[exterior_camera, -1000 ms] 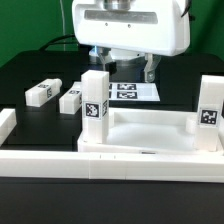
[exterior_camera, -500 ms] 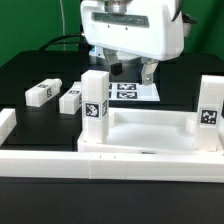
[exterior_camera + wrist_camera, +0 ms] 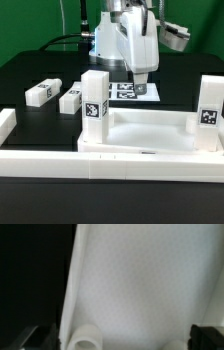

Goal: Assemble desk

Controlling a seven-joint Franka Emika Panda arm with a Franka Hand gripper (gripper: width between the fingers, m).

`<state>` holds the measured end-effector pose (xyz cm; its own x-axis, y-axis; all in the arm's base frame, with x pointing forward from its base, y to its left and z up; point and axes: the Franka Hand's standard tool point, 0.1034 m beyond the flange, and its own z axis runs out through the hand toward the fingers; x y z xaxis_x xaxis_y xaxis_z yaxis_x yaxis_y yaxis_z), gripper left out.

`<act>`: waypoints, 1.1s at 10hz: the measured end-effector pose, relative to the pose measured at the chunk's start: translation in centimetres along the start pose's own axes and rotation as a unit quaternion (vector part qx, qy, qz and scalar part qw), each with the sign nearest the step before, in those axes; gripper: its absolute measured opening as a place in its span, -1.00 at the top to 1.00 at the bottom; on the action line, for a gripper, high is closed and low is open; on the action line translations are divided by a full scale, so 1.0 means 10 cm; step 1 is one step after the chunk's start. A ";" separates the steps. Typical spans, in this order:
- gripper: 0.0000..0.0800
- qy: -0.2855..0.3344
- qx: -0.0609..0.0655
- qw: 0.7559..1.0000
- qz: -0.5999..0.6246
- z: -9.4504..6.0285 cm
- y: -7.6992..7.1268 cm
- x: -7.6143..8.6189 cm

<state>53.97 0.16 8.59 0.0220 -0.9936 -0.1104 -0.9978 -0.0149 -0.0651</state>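
Behind tabletop (image 3: 150, 150): gripper (image 3: 140, 90), newly swivelled edge-on, fingers wide apart, empty. Two upright legs (image 3: 95, 100) at tabletop corners; two loose legs (image 3: 41, 92), exterior view's left. Probably aligning to lower towards tabletop.

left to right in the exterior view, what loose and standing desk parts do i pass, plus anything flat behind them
first lying leg → second lying leg → near standing leg → marker board → right-edge standing leg
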 end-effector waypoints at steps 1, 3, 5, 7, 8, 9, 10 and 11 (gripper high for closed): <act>-0.62 -0.002 0.001 1.000 0.024 0.00 0.00 -0.02; -0.62 -0.006 -0.005 0.996 0.090 0.07 0.05 -0.04; -0.62 -0.002 -0.012 0.996 0.086 0.17 0.11 -0.04; -0.62 0.006 -0.029 0.996 0.084 0.36 0.27 -0.02; -0.62 0.009 -0.036 0.996 0.083 0.44 0.30 -0.02; -0.62 0.012 -0.043 0.996 0.080 0.52 0.34 -0.04; -0.62 0.015 -0.050 0.996 0.077 0.60 0.37 -0.05; -0.62 0.017 -0.053 0.996 0.076 0.64 0.39 -0.05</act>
<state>50.49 1.30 2.03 -0.1295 -0.9885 -0.0780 -0.9905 0.1253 0.0557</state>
